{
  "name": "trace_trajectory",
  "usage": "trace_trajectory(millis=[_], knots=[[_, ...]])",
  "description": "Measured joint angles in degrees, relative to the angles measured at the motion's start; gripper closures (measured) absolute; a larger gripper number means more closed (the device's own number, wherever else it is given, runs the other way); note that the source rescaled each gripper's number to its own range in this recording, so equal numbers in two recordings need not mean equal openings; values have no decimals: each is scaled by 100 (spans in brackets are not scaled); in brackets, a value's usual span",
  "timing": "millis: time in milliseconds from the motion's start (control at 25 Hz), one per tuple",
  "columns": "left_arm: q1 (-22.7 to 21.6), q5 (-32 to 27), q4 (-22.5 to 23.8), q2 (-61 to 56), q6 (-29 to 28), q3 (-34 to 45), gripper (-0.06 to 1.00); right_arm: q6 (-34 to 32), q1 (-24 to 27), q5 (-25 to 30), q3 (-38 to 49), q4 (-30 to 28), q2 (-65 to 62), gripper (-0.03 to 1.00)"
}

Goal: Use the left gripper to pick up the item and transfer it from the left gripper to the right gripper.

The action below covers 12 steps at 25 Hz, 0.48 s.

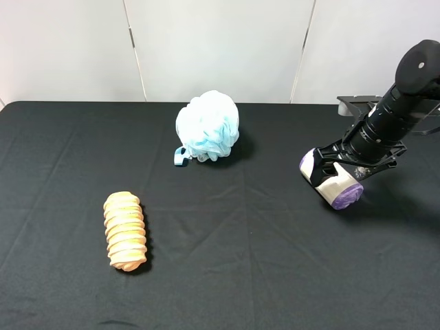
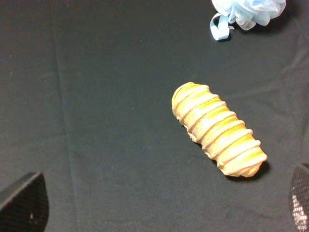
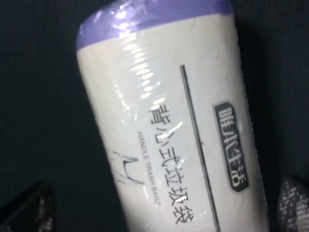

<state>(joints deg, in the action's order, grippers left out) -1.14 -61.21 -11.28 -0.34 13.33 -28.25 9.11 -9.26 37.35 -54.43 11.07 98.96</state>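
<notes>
The item, a roll (image 1: 336,185) with purple ends and a cream label, lies on the black cloth at the right. My right gripper (image 1: 330,172) reaches down over it, with a black finger on each side. In the right wrist view the roll (image 3: 169,121) fills the frame between the two fingertips (image 3: 26,210), with a dark gap beside it, so the jaws look open around it. My left gripper (image 2: 161,210) is out of the exterior view. Its wrist view shows its two fingertips (image 2: 24,203), spread wide and empty above the cloth.
A ridged orange loaf (image 1: 125,230) lies at the front left, and it also shows in the left wrist view (image 2: 218,129). A fluffy light-blue pouf (image 1: 207,126) sits at the back middle. A grey bracket (image 1: 357,104) stands behind the right arm.
</notes>
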Motion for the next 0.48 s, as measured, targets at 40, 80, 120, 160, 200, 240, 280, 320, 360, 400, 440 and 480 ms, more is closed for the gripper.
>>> trace_trajectory(millis=[40,80,120,160,200,240,280,320,360,400,440,480], knots=[[0,0,0,0,0,0,-6,0,0,0,0,0,0,-3],[0,0,0,0,0,0,-6,0,0,0,0,0,0,-3],[0,0,0,0,0,0,-6,0,0,0,0,0,0,-3],[0,0,0,0,0,0,-6,0,0,6,0,0,0,-3],[0,0,0,0,0,0,-6,0,0,50,-2,0,0,-3],[0,0,0,0,0,0,-6,-6,0,135,-24,0,0,-3],[0,0,0,0,0,0,-6,-12,0,233,-73,0,0,-3],[0,0,0,0,0,0,-6,-16,0,354,-128,0,0,-3],[0,0,0,0,0,0,-6,-16,0,514,-215,0,0,-3],[0,0,0,0,0,0,-6,-16,0,658,-314,0,0,-3],[0,0,0,0,0,0,-6,-16,0,851,-419,0,0,-3],[0,0,0,0,0,0,-6,-16,0,1046,-511,0,0,-3]])
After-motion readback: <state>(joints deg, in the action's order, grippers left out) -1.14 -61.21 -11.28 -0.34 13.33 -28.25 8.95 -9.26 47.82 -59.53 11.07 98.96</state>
